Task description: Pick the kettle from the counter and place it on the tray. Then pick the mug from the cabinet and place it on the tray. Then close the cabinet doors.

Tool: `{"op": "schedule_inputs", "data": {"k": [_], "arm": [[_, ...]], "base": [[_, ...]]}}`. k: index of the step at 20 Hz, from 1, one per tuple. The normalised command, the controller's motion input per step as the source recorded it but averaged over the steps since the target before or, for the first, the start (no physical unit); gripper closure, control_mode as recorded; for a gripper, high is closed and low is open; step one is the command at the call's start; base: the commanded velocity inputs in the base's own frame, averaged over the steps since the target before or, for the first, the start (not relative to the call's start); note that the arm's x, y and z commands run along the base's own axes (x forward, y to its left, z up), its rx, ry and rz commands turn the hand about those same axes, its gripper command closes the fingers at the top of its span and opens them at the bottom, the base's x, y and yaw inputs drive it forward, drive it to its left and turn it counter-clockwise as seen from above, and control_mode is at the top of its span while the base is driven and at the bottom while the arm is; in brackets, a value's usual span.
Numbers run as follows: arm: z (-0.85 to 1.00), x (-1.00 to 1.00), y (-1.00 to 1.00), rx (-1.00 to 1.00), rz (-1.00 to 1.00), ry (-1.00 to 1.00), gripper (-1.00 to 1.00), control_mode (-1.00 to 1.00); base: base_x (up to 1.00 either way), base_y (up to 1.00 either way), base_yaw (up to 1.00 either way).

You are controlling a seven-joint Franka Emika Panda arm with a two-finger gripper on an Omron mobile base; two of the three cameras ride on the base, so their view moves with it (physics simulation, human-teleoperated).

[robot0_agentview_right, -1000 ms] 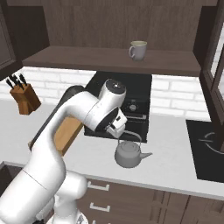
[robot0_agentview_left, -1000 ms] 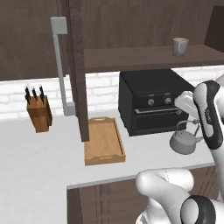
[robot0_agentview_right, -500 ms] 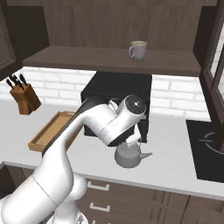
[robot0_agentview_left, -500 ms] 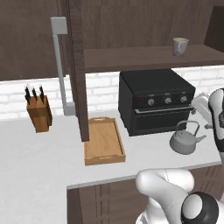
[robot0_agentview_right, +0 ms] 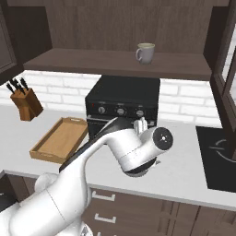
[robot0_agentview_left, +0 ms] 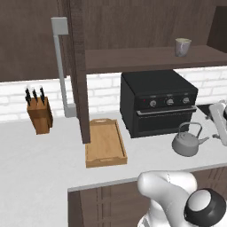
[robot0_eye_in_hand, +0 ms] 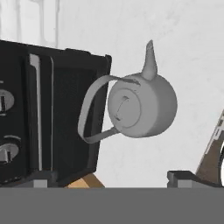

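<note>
Left base view: the kettle (robot0_agentview_left: 187, 142) stands upright on the counter (robot0_agentview_left: 40, 155), just in front of the black toaster oven (robot0_agentview_left: 157, 101), near its right end, its loop handle arched over the lid. The wooden tray (robot0_agentview_left: 105, 142) lies to the left of the oven, beside the edge of an open cabinet door (robot0_agentview_left: 80, 66) whose grey bar handle (robot0_agentview_left: 60, 62) runs vertically. The mug (robot0_agentview_left: 182, 46) sits on the cabinet shelf (robot0_agentview_left: 146, 57) above the oven. A knife block (robot0_agentview_left: 39, 114) stands farther left by the white brick wall.

Right base view: the white arm (robot0_agentview_right: 129, 152) crosses in front of the oven, hiding the kettle. The mug sits on the shelf, handle to the left; the tray lies left of the oven, the knife block beyond it. A dark cooktop (robot0_agentview_right: 219, 156) is set into the counter at right.

Hand view: the gripper (robot0_eye_in_hand: 113, 180) stands released, its fingertips wide apart at the lower edge, short of the kettle and not touching it; the kettle appears rolled sideways beside the oven front.
</note>
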Motion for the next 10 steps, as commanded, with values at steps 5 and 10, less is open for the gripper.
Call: {"op": "schedule_inputs", "data": {"k": [5,10], "arm": [[-0.08,0.15,-0.27,0.31,-0.14,0.11,-1.0,-1.0],[-0.08,0.21,-0.17,0.27,-0.1,0.19,-1.0,-1.0]], "base": [[0.0,0.0,0.0],[0.0,0.0,0.0]]}}
